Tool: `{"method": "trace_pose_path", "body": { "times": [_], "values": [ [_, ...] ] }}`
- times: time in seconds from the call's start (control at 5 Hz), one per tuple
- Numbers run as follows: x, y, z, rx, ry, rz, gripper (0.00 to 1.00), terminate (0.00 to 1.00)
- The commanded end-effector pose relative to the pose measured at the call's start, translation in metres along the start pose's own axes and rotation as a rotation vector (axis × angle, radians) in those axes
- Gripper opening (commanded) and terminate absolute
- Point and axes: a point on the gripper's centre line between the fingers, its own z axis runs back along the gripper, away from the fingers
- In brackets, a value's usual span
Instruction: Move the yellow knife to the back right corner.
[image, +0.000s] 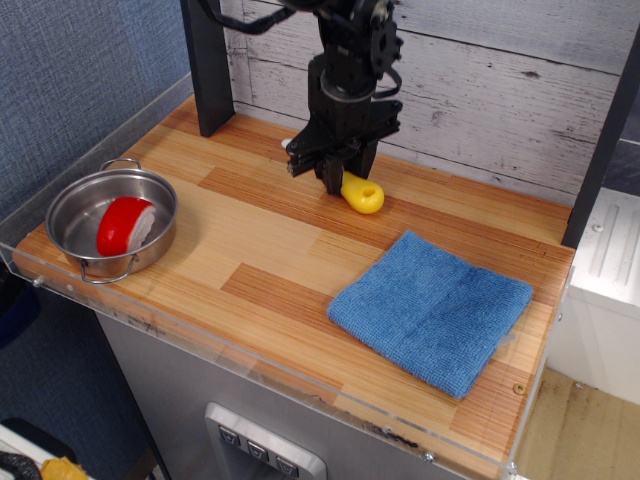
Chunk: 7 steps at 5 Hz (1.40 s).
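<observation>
The yellow knife (362, 193) shows only its chunky yellow handle with a hole; it sits low at the tabletop near the back middle. Its white blade is mostly hidden behind the gripper, with a small white bit peeking out at the left. My black gripper (336, 178) reaches down from above and is shut on the knife at the blade end of the handle. The back right corner (520, 215) is a bare striped wood patch by the plank wall and a dark post, well to the right of the knife.
A square blue cloth (432, 309) lies at the front right. A steel pot (72, 212) at the front left holds a red-and-white rounded toy (126, 224). A dark post (208, 65) stands at the back left, another post (604, 130) at the right edge.
</observation>
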Motion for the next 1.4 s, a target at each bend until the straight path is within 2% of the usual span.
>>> {"method": "trace_pose_path", "body": {
  "times": [0.0,0.6,0.8,1.2],
  "values": [
    [0.008,0.000,0.010,-0.014,-0.030,0.022,1.00,0.00],
    [0.005,0.004,0.015,-0.027,-0.012,0.015,1.00,0.00],
    [0.010,0.001,0.030,-0.067,-0.026,0.013,1.00,0.00],
    [0.008,0.008,0.088,-0.162,-0.052,-0.008,1.00,0.00]
  ]
}}
